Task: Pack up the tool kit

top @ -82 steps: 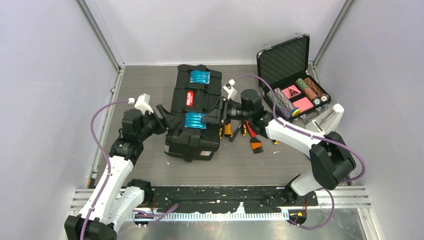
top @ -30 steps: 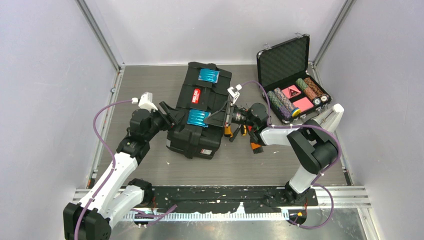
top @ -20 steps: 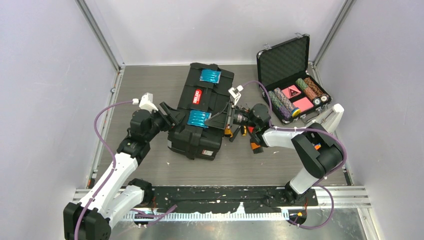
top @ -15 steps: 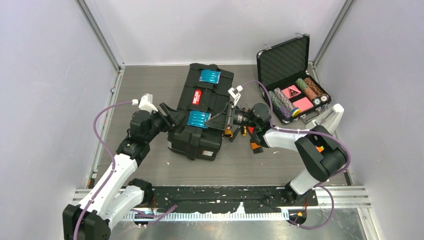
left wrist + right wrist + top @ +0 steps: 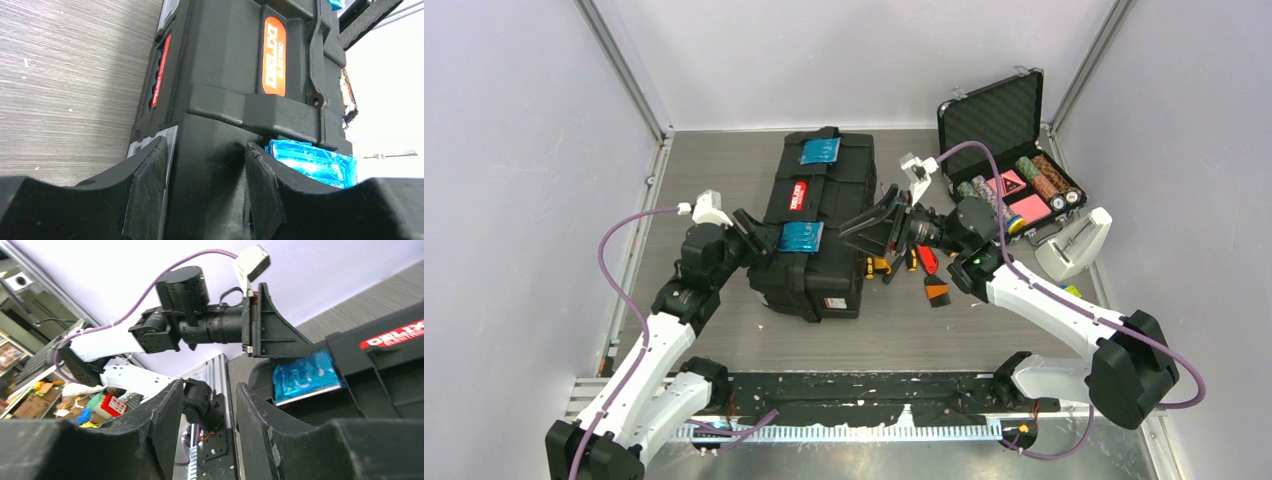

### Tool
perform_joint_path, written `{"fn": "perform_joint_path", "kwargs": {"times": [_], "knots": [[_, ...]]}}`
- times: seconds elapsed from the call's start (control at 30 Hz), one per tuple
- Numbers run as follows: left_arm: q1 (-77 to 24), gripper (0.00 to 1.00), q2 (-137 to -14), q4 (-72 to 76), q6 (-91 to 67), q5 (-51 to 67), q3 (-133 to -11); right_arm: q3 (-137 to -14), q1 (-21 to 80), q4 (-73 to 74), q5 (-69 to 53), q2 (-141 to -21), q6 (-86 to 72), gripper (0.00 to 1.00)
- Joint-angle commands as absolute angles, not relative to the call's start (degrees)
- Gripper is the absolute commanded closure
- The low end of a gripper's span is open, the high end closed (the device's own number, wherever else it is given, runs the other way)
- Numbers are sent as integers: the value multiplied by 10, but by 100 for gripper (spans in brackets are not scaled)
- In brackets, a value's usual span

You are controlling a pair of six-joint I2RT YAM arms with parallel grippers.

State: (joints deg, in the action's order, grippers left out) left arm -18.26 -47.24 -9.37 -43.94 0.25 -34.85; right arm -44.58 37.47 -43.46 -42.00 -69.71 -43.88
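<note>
- The left hand (image 5: 206,146) is clamped on the toolbox (image 5: 819,215). In its wrist view both pads (image 5: 147,195) lie against a black ridge of the box, which fills the gap between them.
- From above, this hand meets the box at the box's 9 o'clock side, near its front end.
- The right hand (image 5: 209,386) is about half open and holds nothing. It hangs in the air just off the box's 3 o'clock side, with the fingers pointing toward 9 o'clock.
- The toolbox lies lid-up on the tabletop (image 5: 724,170), roughly in the middle, with its long axis running from 12 to 6 o'clock.
- One blue latch (image 5: 800,237) sits toward the near end of the lid and another (image 5: 821,151) toward the far end. A red lettered plate (image 5: 799,194) lies between them.
- Small yellow-and-black and red hand tools (image 5: 911,261) lie loose on the tabletop at the box's 4 o'clock, under the right arm.
- An open case of poker chips (image 5: 999,120) stands well apart at 2 o'clock.
</note>
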Motion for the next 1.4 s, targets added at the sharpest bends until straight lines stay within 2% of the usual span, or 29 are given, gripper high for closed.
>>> {"fn": "perform_joint_path", "kwargs": {"times": [0.0,0.5,0.87,1.07,1.37], "knots": [[-201,60,-498,-252,-400,25,-328,-483,384,-298,-376,-695,-364,52],[-210,59,-503,-241,-404,31,-324,-639,451,-53,-267,-785,-295,47],[-210,59,-522,-217,-407,44,-305,-677,462,62,-176,-813,-291,47],[-210,59,-535,-208,-405,47,-303,-668,464,42,-186,-817,-290,47],[-210,59,-552,-193,-406,55,-291,-592,464,-166,-253,-817,-303,50]]}}
